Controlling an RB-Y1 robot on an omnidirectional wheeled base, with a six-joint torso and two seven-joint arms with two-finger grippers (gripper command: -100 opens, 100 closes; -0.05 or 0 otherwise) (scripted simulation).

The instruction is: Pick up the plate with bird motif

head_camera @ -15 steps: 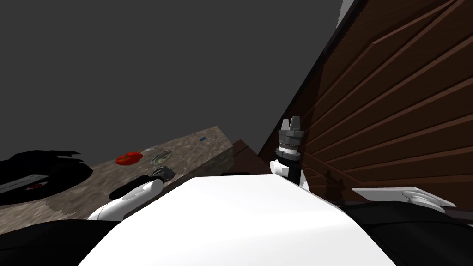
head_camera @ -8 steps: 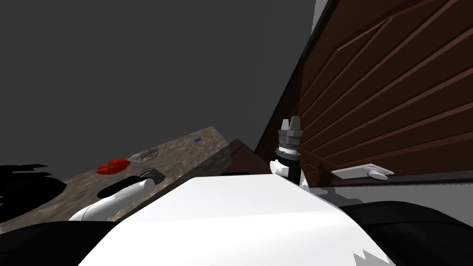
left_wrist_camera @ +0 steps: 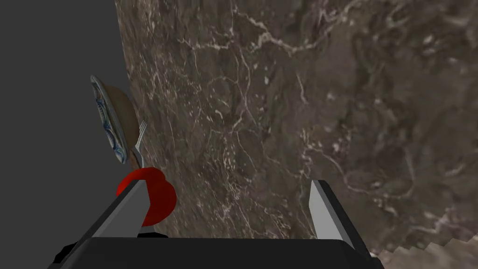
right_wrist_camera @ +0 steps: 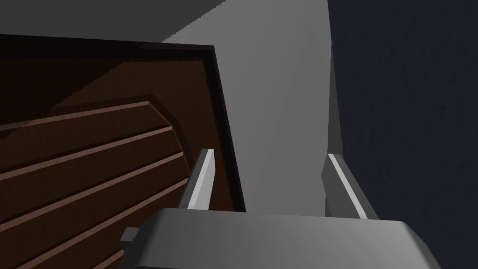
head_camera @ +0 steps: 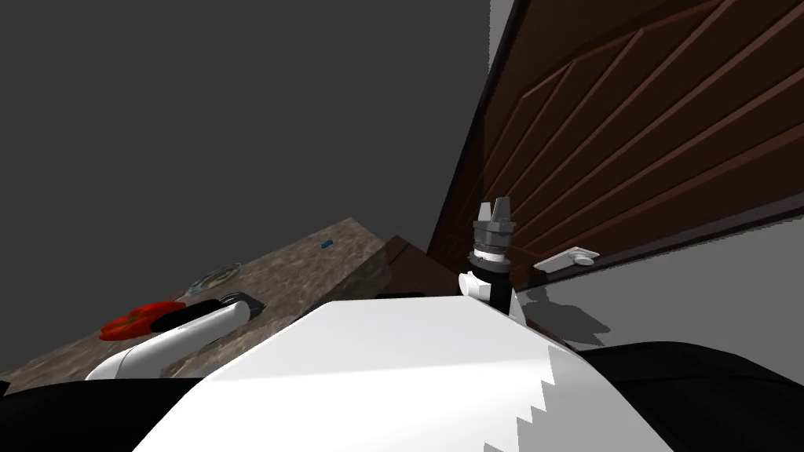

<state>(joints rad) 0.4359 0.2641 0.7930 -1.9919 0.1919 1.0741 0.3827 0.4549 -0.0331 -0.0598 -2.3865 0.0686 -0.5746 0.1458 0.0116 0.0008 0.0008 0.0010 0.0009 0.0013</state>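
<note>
The plate, with a blue pattern on its rim, lies on the brown marbled counter. In the left wrist view the plate shows edge-on, with a fork beside it and a red vegetable nearer my hand. My left gripper is open over bare counter, with nothing between its fingers; the plate lies ahead, outside one fingertip. In the head view the left gripper hovers beside the red vegetable. My right gripper is raised by the door, and the right gripper is open and empty.
A brown panelled door with a pale handle stands close on the right, against a grey wall. A small blue object lies near the counter's far corner. A dark grey wall rises behind the counter.
My head view has swung: the door and its handle slid left, and the counter, plate and red vegetable slid left and down. My left forearm now lies beside the red vegetable.
</note>
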